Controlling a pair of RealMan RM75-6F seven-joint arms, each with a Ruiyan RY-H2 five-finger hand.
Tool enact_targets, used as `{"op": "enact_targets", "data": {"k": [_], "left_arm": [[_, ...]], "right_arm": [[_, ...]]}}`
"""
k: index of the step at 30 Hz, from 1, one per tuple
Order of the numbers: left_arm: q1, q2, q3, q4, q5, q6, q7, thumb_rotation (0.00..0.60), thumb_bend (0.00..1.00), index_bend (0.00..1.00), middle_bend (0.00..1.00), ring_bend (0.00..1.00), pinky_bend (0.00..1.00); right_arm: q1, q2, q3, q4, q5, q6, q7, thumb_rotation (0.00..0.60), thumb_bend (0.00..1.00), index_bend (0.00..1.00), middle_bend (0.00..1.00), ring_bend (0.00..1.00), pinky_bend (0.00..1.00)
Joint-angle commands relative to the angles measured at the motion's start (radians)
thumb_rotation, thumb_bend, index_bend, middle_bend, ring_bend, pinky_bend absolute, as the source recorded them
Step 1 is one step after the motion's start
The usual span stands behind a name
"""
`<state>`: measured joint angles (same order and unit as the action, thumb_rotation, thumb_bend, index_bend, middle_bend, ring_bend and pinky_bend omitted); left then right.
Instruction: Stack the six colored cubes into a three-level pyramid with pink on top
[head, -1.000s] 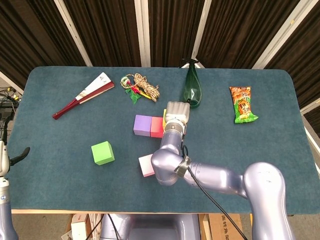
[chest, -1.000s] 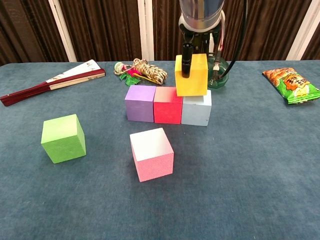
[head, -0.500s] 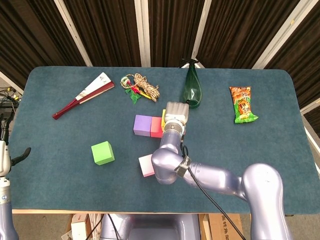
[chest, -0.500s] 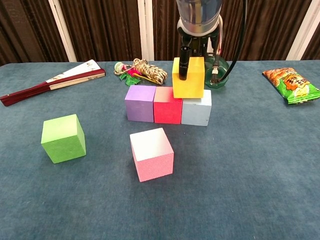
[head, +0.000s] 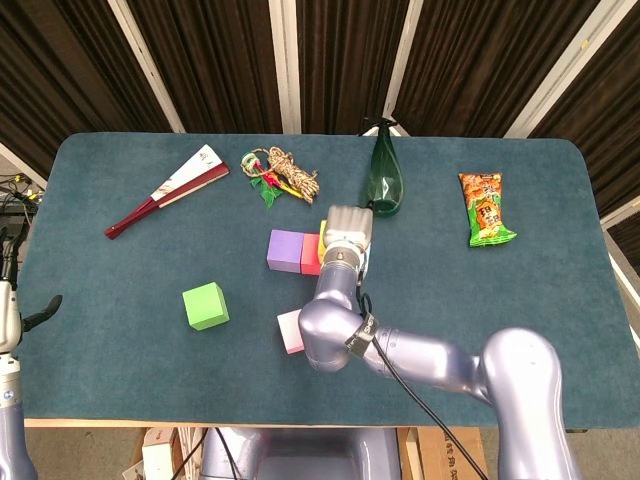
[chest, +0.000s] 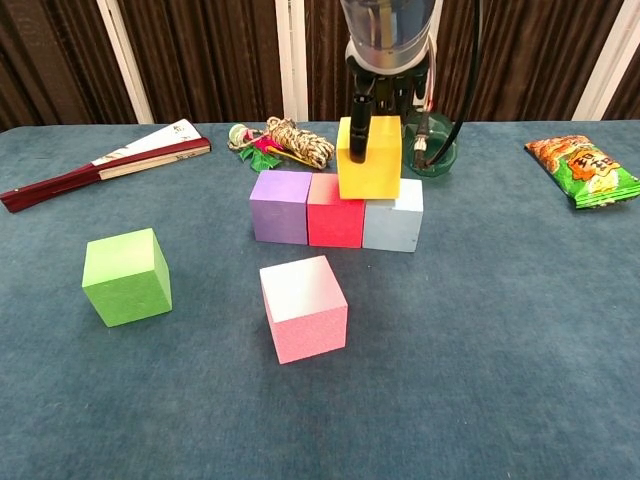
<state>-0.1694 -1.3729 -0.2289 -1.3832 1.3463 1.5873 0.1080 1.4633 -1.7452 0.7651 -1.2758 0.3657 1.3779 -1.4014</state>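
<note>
Chest view: right hand (chest: 378, 95) gripped yellow cube (chest: 368, 158) over red cube (chest: 336, 209) / pale blue cube (chest: 394, 215) seam.
Left hand (head: 22, 318): fingers apart, holding nothing.
Pink cube (chest: 303, 308): on tabletop (chest: 520, 330).

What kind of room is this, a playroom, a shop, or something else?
Most likely a robot test or lab setup rather than a playroom: a table covered in blue-green felt, dark curtains hung behind it, and a metal robot arm whose right hand holds a yellow cube above a row of blocks.

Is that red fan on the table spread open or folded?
Folded: the fan lies closed as a narrow strip.
</note>
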Motion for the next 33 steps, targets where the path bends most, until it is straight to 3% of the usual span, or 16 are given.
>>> {"op": "enact_targets", "data": {"k": [1, 33], "left_arm": [[0.0, 0.0, 0.0, 0.0, 0.001, 0.0, 0.0, 0.6, 0.2, 0.1, 0.0, 0.0, 0.0], [-0.001, -0.004, -0.001, 0.007, -0.003, -0.001, 0.006, 0.6, 0.2, 0.1, 0.0, 0.0, 0.0]], "right_arm": [[-0.002, -0.006, 0.003, 0.004, -0.002, -0.004, -0.001, 0.6, 0.27, 0.41, 0.37, 0.2, 0.01], [-0.014, -0.039, 0.034, 0.051, -0.034, -0.035, -0.021, 0.6, 0.27, 0.41, 0.37, 0.2, 0.01]]}}
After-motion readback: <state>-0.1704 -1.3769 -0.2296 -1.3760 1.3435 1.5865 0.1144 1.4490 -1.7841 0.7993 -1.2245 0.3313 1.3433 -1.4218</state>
